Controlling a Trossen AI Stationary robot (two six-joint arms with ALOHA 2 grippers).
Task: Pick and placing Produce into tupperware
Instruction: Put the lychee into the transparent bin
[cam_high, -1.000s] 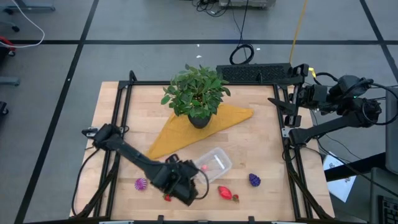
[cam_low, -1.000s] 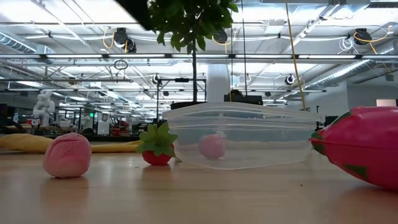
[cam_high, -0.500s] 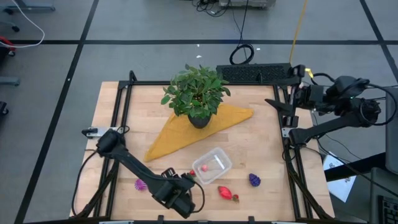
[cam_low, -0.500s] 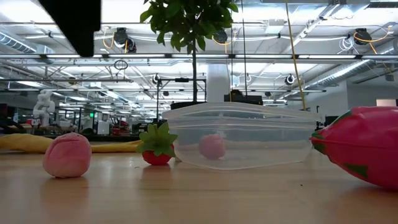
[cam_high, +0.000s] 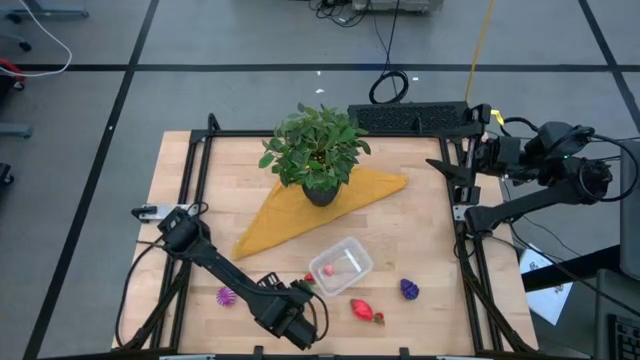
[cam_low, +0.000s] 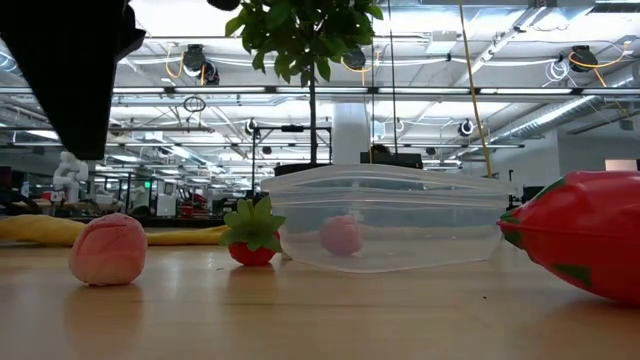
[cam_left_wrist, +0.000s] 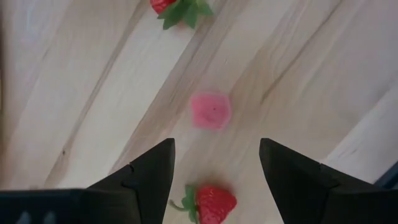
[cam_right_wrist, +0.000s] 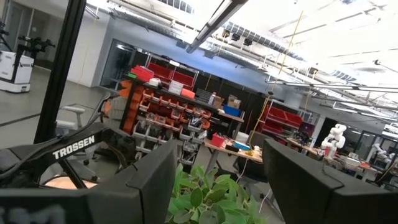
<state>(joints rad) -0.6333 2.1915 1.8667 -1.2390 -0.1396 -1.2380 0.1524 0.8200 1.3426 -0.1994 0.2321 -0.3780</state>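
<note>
The clear tupperware (cam_high: 341, 265) sits on the wooden table near its front, with one pink round piece (cam_low: 342, 235) inside. My left gripper (cam_left_wrist: 214, 155) hangs open, pointing down, near the table's front edge (cam_high: 290, 322), left of the tupperware. Below it on the table lie a pink round piece (cam_left_wrist: 211, 111) and a red strawberry (cam_left_wrist: 211, 204); another strawberry (cam_left_wrist: 177, 6) lies farther off. A larger red fruit (cam_high: 365, 310), a purple knobbly piece (cam_high: 409, 289) and a magenta spiky piece (cam_high: 227, 295) lie loose. My right gripper (cam_right_wrist: 214, 162) waits open, raised past the table's right edge (cam_high: 450, 165).
A leafy plant in a black pot (cam_high: 318, 155) stands on a yellow cloth (cam_high: 300, 215) at the table's far middle. A black frame (cam_high: 195, 180) runs around the table. Bare wood lies between the cloth and the tupperware.
My left gripper has moved from over the tupperware's left end toward the table's near edge and gone down, tipping until it points straight down. Its fingers have stayed apart. The tupperware and the produce have not moved.
</note>
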